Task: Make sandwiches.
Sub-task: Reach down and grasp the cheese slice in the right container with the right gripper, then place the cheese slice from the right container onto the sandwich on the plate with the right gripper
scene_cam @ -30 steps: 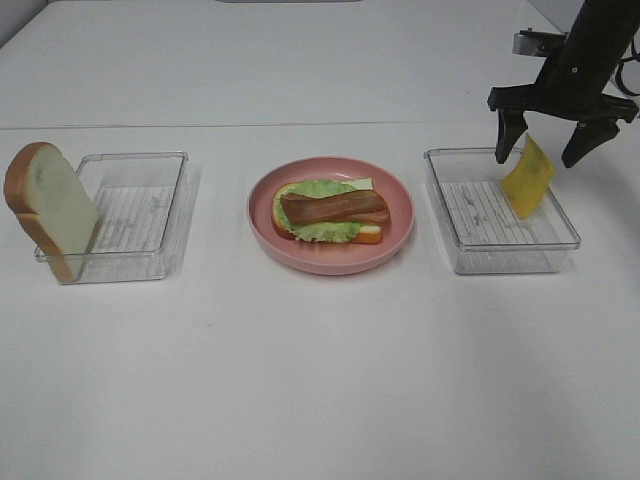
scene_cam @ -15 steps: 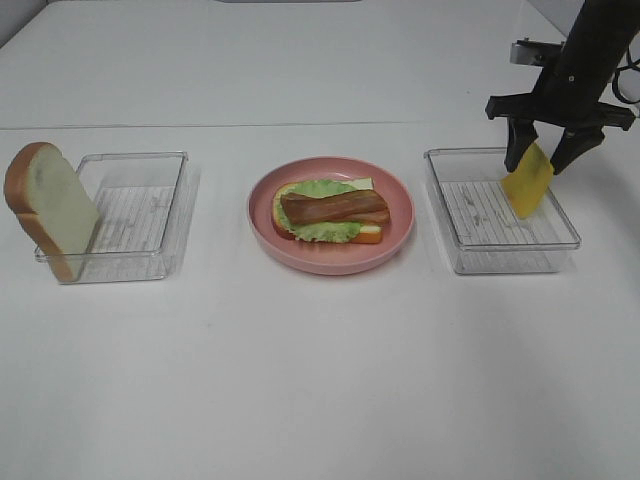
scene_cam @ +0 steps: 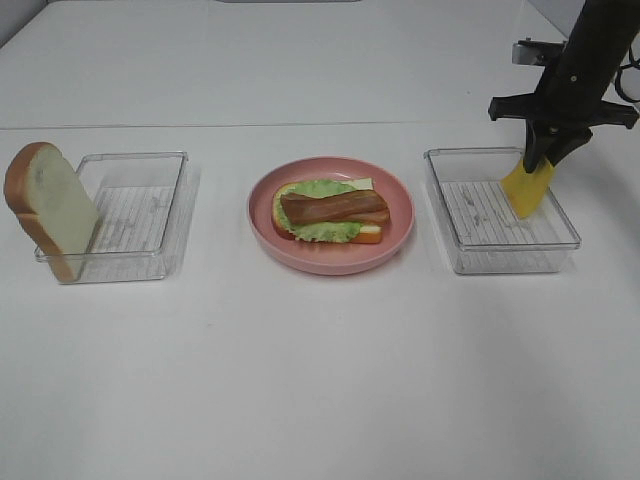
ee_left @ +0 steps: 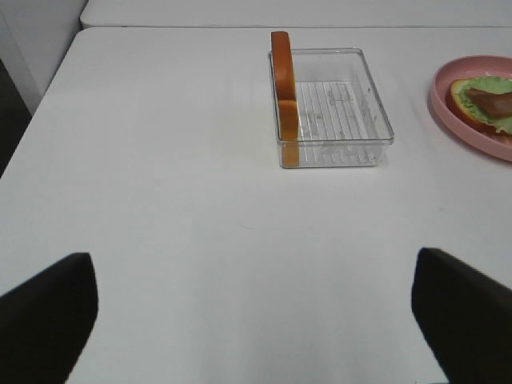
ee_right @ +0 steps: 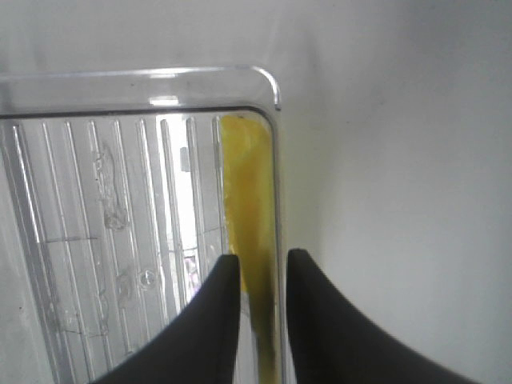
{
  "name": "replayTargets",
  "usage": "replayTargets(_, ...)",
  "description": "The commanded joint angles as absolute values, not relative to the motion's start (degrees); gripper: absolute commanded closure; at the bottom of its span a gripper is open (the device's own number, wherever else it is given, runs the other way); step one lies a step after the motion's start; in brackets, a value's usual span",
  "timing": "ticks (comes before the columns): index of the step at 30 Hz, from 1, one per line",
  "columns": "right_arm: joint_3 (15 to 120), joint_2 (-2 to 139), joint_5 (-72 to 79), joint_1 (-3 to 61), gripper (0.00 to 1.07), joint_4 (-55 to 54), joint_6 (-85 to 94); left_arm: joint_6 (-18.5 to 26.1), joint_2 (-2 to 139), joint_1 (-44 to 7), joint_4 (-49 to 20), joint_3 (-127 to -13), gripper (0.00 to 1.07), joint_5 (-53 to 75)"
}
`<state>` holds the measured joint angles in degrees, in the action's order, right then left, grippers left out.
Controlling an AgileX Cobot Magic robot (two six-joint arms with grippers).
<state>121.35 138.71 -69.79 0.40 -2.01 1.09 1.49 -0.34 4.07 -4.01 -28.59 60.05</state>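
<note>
The right pincer (scene_cam: 538,160) is gripping the top of the cheese (scene_cam: 526,190), which is leaning inside the right tray (scene_cam: 500,266); its arm (scene_cam: 592,50) is slanting down from the far right. The left pincer (ee_left: 254,320) is hovering wide apart. The sandwich (scene_cam: 330,212) is lying on the middle plate (scene_cam: 300,256).

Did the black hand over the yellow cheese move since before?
Yes. The right hand stayed over the far right corner of the clear tray, but its fingers swung inward and now pinch the top of the cheese.
</note>
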Motion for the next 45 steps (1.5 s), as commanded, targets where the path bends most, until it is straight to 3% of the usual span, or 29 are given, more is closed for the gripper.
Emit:
replayTargets(1, 121.7, 138.9, -70.6, 0.3, 0.86, -1.9, 1.7, 1.0, -1.4, 4.0, -4.4, -28.6, 0.06, 59.2)
replayTargets(4, 121.7, 138.9, -70.6, 0.3, 0.89, -1.9, 1.7, 1.0, -1.4, 4.0, -4.4, -28.6, 0.06, 59.2)
replayTargets(6, 121.7, 138.9, -71.0, 0.3, 1.02, -1.8, 1.0, 1.0, -1.4, 4.0, -4.4, -28.6, 0.06, 59.2)
replayTargets(8, 121.7, 138.9, -71.4, 0.3, 1.07, -1.8, 1.0, 1.0, -1.4, 4.0, -4.4, -28.6, 0.06, 59.2)
replayTargets(24, 121.6, 130.4, -73.3, 0.3, 1.07, -3.3, -1.0, 1.0, -1.4, 4.0, -4.4, -28.6, 0.06, 59.2)
replayTargets(27, 121.1, 127.1, -73.3, 0.3, 1.07, -6.0, -1.0, 1.0, -1.4, 4.0, -4.4, -28.6, 0.06, 59.2)
replayTargets(37, 104.7, 112.8, -64.9, 0.5, 1.07, -26.6, 6.6, 1.0, -1.4, 4.0, -4.4, -28.6, 0.06, 59.2)
replayTargets(41, 98.6, 112.2, -59.0, 3.7, 1.07, -38.1, 12.2, 1.0, -1.4, 4.0, -4.4, -28.6, 0.06, 59.2)
replayTargets(44, 97.8, 112.6, -57.7, 5.1, 1.07, -39.8, 13.1, 1.0, -1.4, 4.0, -4.4, -28.6, 0.06, 59.2)
replayTargets(45, 97.3, 114.0, -55.8, 8.1, 1.07, -41.4, 13.3, 1.0, -1.4, 4.0, -4.4, -28.6, 0.06, 59.2)
